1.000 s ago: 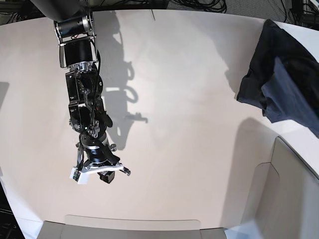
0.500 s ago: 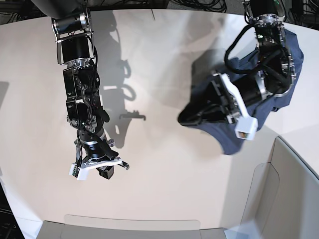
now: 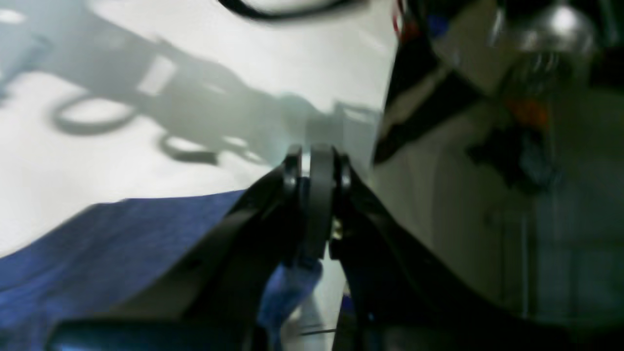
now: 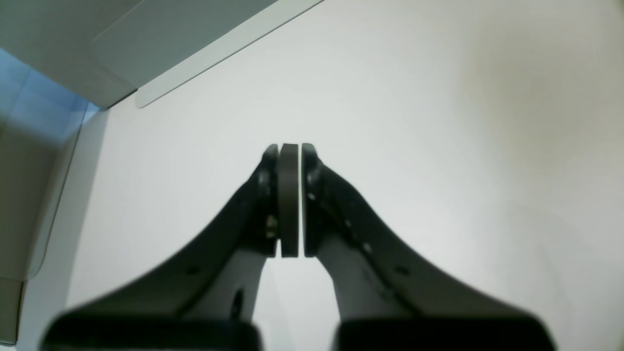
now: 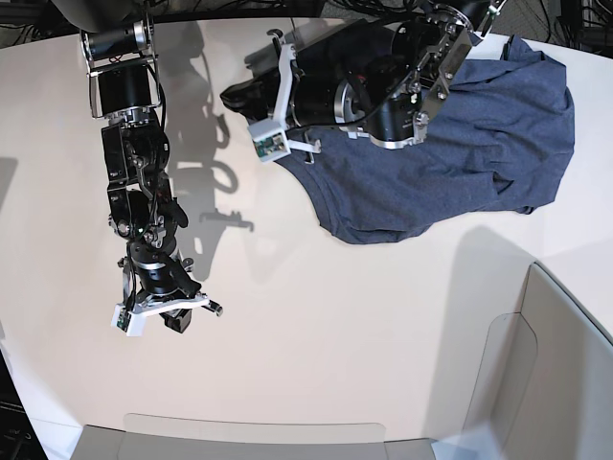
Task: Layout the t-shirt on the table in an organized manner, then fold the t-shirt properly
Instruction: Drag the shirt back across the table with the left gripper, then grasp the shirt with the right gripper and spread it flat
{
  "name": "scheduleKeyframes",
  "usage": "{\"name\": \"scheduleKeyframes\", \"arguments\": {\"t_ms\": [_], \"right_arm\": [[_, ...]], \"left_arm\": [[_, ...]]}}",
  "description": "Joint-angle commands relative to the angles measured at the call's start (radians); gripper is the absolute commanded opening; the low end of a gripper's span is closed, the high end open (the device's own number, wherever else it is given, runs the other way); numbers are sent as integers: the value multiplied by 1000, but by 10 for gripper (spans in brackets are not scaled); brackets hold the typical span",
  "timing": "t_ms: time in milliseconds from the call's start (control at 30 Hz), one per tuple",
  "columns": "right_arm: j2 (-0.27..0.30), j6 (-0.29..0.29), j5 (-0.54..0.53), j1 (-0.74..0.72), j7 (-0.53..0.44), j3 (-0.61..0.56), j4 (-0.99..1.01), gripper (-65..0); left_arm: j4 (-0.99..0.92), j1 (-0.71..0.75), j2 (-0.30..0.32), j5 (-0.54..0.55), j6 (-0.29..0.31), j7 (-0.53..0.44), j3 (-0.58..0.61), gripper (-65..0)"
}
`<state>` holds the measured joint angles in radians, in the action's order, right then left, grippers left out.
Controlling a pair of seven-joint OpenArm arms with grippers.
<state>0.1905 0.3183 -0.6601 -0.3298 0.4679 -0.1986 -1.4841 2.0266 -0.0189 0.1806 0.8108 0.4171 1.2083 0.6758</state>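
Observation:
The dark navy t-shirt [image 5: 479,134] lies bunched across the back right of the pale table [image 5: 335,316]. My left arm reaches over it towards the left. My left gripper [image 5: 233,96] sits past the shirt's left edge, shut, with a fold of the t-shirt [image 3: 292,287] pinched low between its fingers. More of the blue cloth [image 3: 97,253] trails off to one side of it. My right gripper [image 5: 180,324] hangs over bare table at the front left. In the right wrist view my right gripper [image 4: 290,151] is shut with nothing in it. No lettering shows.
A grey translucent panel [image 5: 249,431] runs along the front edge and another one [image 5: 565,364] stands at the front right. The front panel's corner [image 4: 170,39] shows near my right gripper. Cables [image 5: 383,10] lie beyond the table's back edge.
My left arm swung in from the right and swept left across the back of the table, dragging the shirt with it. My right arm drifted slightly left.

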Motion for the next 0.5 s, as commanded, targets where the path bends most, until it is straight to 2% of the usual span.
{"name": "scheduleKeyframes", "arguments": {"t_ms": [0,100,200,267,367,467], "right_arm": [[4,-8,4,-27,-27,4,-14,-650],[2,-8,4,-27,-25,1,-14,-650],[-1,-8,4,-27,-25,-2,-14,-650],[-10,-8,4,-25,-25,-3,-14,-621],[-38,-8,4,-25,-25,-3,-14,-567],[-65,-8,4,-28,-25,-3,-14,-554]], "left_arm": [[6,-11,-22,-11,1,-25,6,-650],[-8,-11,-45,-84,1,-17,12,-611],[-4,-11,-45,-101,1,-21,3,-523],[-2,-19,-45,-101,1,-17,6,-479],[-2,-22,-45,-100,1,-15,9,-463],[-2,-22,-45,-100,1,-14,3,-463]]}}
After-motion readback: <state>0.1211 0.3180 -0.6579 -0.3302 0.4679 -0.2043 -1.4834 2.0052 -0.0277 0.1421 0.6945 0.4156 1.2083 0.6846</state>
